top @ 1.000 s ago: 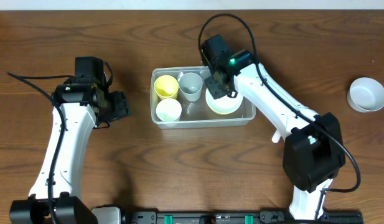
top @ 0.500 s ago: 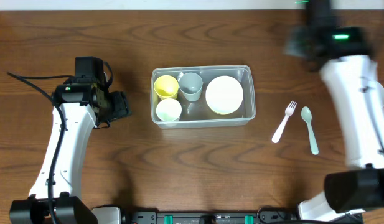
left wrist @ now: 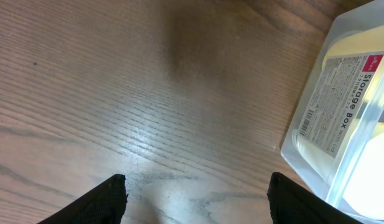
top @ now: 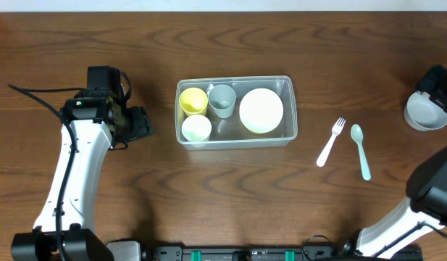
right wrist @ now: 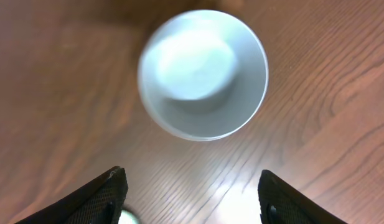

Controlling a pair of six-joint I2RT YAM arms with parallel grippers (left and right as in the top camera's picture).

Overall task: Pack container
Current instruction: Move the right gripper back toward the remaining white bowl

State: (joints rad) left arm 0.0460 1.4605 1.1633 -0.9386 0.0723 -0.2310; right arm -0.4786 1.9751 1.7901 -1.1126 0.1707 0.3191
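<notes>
Inside the container (top: 234,78), three cups are crowding the left half: yellow (top: 193,101), grey (top: 222,100) and white (top: 196,128). A pale bowl (top: 261,110) is filling the right half, leaving only a thin bare strip along the near wall. Free table (top: 209,196) is lying between the left gripper (top: 140,123) and the container's left wall. Right of the container, a fork (top: 329,142) and spoon (top: 361,151) are blocking a low pass — further right, a grey-blue bowl (right wrist: 203,73) is sitting just beyond the right gripper (right wrist: 192,193).

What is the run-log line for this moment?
container: three cups, pale bowl inside | fork, spoon: on table | right jaws: open above grey-blue bowl | left jaws: open, empty
</notes>
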